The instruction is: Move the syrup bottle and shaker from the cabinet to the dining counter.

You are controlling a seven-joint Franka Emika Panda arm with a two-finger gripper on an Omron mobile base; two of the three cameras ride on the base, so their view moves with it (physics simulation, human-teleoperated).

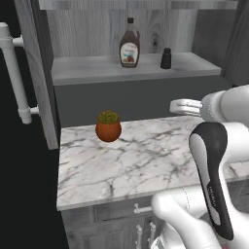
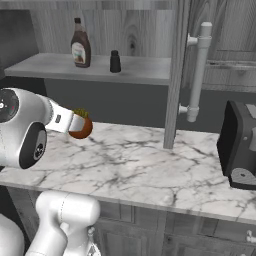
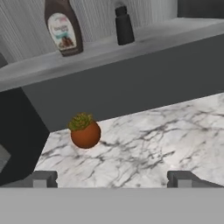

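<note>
The syrup bottle [image 1: 130,46] [image 2: 80,44] [image 3: 64,27] stands upright on the grey shelf of the open cabinet [image 1: 92,71]. It is dark brown with a mostly white label. A short way to its right stands the small black shaker [image 1: 166,58] [image 2: 115,61] [image 3: 124,25]. My gripper [image 3: 113,179] hovers over the marble worktop, below and in front of the shelf, well short of both items. Its fingertips [image 3: 43,179] stand wide apart, open, with nothing between them. The dining counter is out of view.
An orange plant pot [image 1: 108,127] [image 3: 85,131] sits on the marble worktop [image 1: 136,160] under the shelf. Open cabinet doors with long bar handles [image 1: 14,73] [image 2: 198,70] flank the shelf. A dark appliance [image 2: 241,147] stands at the worktop's right end.
</note>
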